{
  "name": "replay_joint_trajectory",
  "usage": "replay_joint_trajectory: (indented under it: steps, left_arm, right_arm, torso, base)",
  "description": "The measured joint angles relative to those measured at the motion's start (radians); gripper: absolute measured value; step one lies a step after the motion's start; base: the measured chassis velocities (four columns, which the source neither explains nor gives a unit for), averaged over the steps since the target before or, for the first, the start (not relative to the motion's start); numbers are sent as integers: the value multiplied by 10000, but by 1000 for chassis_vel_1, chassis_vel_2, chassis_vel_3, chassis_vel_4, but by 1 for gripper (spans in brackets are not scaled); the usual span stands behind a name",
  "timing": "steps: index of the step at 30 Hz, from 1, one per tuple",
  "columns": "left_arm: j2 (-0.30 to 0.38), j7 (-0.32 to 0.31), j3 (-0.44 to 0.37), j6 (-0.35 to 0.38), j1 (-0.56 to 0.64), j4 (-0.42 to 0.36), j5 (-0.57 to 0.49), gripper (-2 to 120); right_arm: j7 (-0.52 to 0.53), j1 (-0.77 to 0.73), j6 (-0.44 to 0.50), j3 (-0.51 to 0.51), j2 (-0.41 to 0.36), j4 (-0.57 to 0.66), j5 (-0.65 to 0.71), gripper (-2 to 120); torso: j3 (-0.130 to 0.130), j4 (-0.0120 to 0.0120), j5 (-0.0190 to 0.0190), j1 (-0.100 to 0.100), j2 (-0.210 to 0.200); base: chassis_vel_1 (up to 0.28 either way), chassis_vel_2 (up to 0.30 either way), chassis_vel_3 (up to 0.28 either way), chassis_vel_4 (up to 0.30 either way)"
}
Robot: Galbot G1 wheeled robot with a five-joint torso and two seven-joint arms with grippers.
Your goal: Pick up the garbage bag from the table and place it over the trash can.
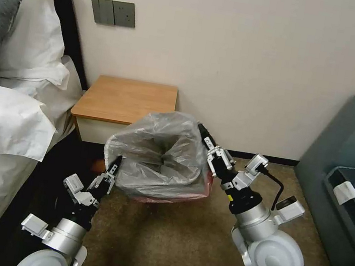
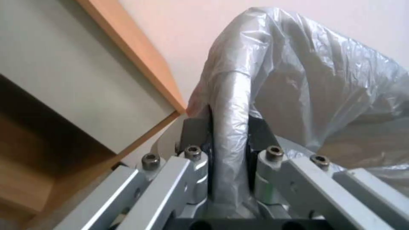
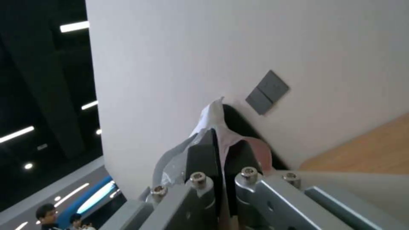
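Both arms are up front and working. The left gripper (image 1: 113,171) pinches the left side of the garbage bag (image 1: 161,153); in the left wrist view its fingers (image 2: 194,140) are clamped narrow on a rolled fold of grey film (image 2: 230,127). The right gripper (image 1: 207,138) has the bag's upper right edge, and the right wrist view shows its fingers (image 3: 204,153) pressed together on a thin strip of plastic with a pink tint (image 3: 215,121). The bag hangs between the two grippers, mouth spread open and facing up, with a pink-red edge along the bottom front (image 1: 162,199). It sits low over the carpet, just in front of the table (image 1: 127,98), whose top is bare. The trash can is presumably under or inside the bag, but its cream body can't be made out through the film, so can't tell whether the rim is covered yet. Step judged: bag already picked up, now being opened and fitted over the bin, late in the task. The next move likely calls for both grippers to keep the mouth stretched and pull the edge down evenly past the rim, without tearing the thin film or letting one side slip. Count: two grippers, one bag, one table. Behind: wall with switch plate (image 1: 113,12), bed with pillows (image 1: 10,79) on the left, blue-grey sofa (image 1: 350,147) on the right.
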Motion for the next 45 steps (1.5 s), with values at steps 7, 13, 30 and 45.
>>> replay_joint_trajectory:
  steps: [7,13,30,45]
  left_arm:
    - [-46,226,28,-46,35,-147,-437,9]
    - [-105,416,59,-55,101,-289,-751,9]
    - [-82,526,53,-94,127,-308,-892,9]
    - [79,-941,-15,-335,26,-277,957,9]
  right_arm:
    - [-10,-18,55,186,-29,-245,-15,0]
    - [-43,104,174,226,35,-859,-214,0]
    - [-318,640,604,472,21,-2440,-867,0]
    - [-1311,-823,1503,1518,142,-1580,-3153,32]
  torso:
    - [0,0,1,0,0]
    - [0,0,1,0,0]
    - [0,0,1,0,0]
    - [0,-2,1,0,0]
  base:
    - [0,0,0,0]
    - [0,0,0,0]
    - [0,0,0,0]
    - [0,0,0,0]
